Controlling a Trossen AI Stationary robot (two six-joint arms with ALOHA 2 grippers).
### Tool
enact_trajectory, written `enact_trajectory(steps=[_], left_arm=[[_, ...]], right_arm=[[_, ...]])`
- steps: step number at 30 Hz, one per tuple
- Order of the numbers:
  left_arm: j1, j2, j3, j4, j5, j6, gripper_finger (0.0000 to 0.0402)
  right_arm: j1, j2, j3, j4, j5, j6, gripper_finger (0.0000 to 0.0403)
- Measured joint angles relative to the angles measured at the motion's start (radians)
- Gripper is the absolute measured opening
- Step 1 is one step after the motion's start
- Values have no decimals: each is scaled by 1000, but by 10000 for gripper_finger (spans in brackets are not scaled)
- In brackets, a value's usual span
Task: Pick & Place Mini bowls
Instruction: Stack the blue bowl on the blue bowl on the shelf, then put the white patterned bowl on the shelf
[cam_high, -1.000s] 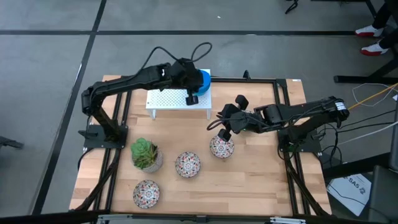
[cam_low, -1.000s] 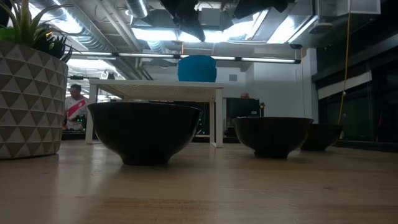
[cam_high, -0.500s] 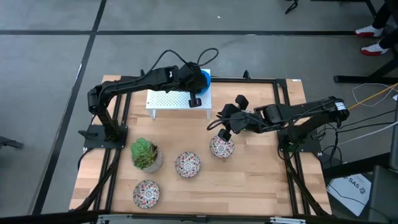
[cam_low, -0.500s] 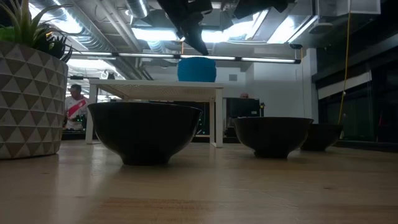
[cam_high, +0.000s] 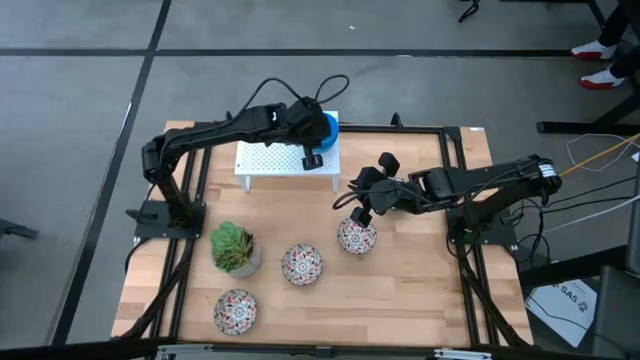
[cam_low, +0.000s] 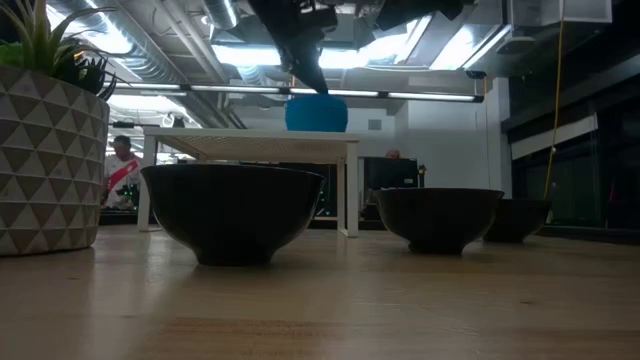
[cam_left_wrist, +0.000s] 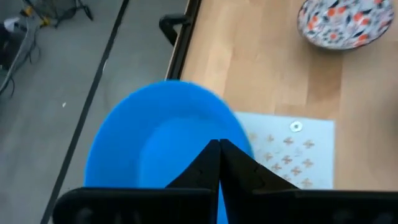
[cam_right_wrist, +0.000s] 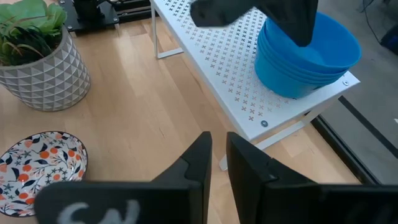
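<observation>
Mini bowls: a blue stack (cam_high: 329, 126) on the white perforated stand (cam_high: 270, 160), three patterned ones on the bench (cam_high: 420, 270).

The left end effector (cam_high: 311, 158) sits at the rim of the blue stack with its fingers pressed together; whether they pinch the rim cannot be told. The right end effector (cam_high: 362, 210) hovers over the bench beside the stand, fingers nearly closed on nothing, well above the height of one patterned bowl (cam_high: 356, 237). A second patterned bowl (cam_high: 301, 264) and a third (cam_high: 235, 310) lie open and empty nearby, with a potted succulent (cam_high: 234, 249) beside them.
</observation>
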Motion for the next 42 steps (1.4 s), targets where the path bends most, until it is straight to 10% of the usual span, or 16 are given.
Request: enact_trajectory(steps=[26, 42], left_arm=[[-29, -226, 0, 30, -73, -16, 3], [-56, -286, 0, -8, 96, -27, 4]], right_arm=[[0, 0, 0, -18, -45, 59, 52], [3, 0, 0, -251, -131, 57, 52]])
